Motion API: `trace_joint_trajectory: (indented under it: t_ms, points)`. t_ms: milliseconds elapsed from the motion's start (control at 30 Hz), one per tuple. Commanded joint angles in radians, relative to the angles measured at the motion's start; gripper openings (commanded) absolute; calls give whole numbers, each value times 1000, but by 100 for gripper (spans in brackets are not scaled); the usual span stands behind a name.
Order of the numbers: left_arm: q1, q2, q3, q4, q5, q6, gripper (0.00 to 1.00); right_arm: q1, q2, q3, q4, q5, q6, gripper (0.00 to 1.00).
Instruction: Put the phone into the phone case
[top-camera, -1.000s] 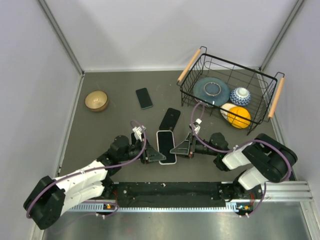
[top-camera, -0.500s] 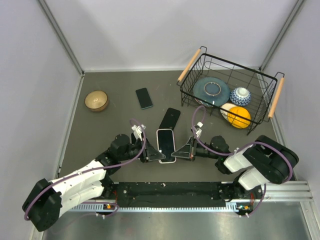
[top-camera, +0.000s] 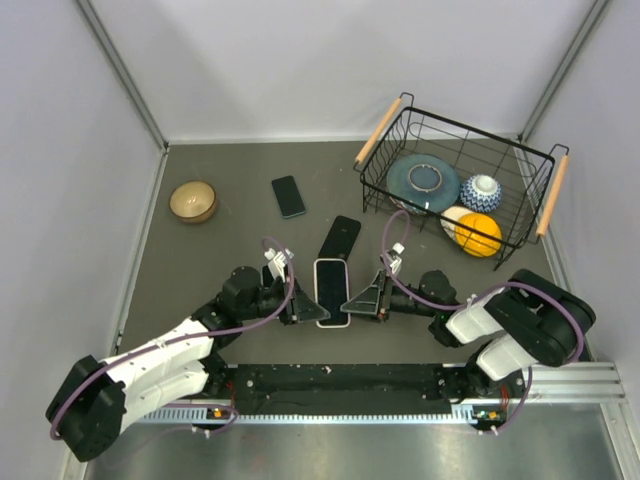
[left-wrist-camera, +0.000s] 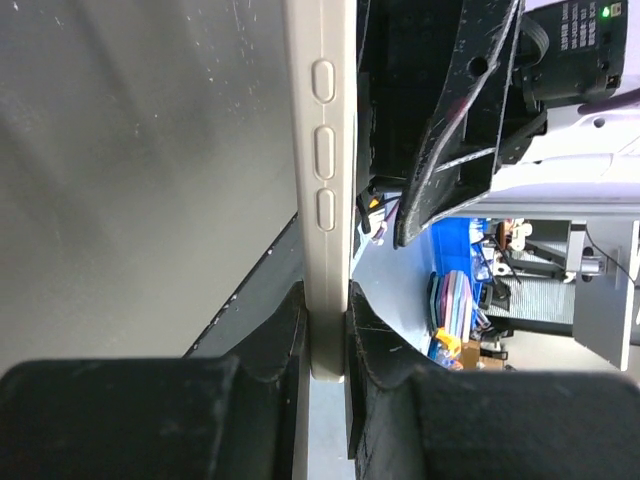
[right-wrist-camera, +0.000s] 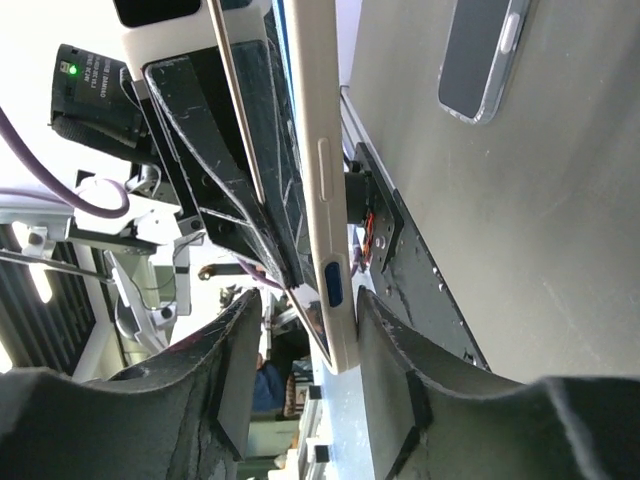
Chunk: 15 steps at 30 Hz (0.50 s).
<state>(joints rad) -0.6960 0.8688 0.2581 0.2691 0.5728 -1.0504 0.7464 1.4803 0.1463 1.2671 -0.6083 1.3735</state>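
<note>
Phone case (left-wrist-camera: 326, 250), cream, is held level between the two tools near the front middle of the bench (top-camera: 220, 260), with the phone (top-camera: 332, 288) inside its frame, screen up.

Wire basket (top-camera: 470, 128), back right, holds a blue plate (top-camera: 424, 182), a patterned bowl (top-camera: 481, 191) and an orange (top-camera: 478, 234) bowl; only the top view shows these.

Left tool (top-camera: 305, 307): from above its state is unclear. Its own wrist view shows both fingers clamped on the case's end, with three side buttons on the edge beyond them.

Right tool (top-camera: 362, 297): the wrist view shows its fingers standing either side of the case's other end. They are not clamped on it. The same view shows what the top view does not: a thin dark slab beside the case edge, spreading away from it further up.

Dark handset (top-camera: 340, 238) lies flat just behind the case; the right wrist view shows its clear rim. A second handset (top-camera: 288, 196) lies further back, left. A brown bowl (top-camera: 193, 201) sits far left.
</note>
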Motion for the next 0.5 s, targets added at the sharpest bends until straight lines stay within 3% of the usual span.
trace_joint_trajectory:
  t_ms: [0,467]
  points:
    - [4,-8,-6,104,76,53,0,5,29,64,336,-12,-40,43]
    - [6,-21,-36,122,144,47,0,-101,71,165,339,-65,1,41]
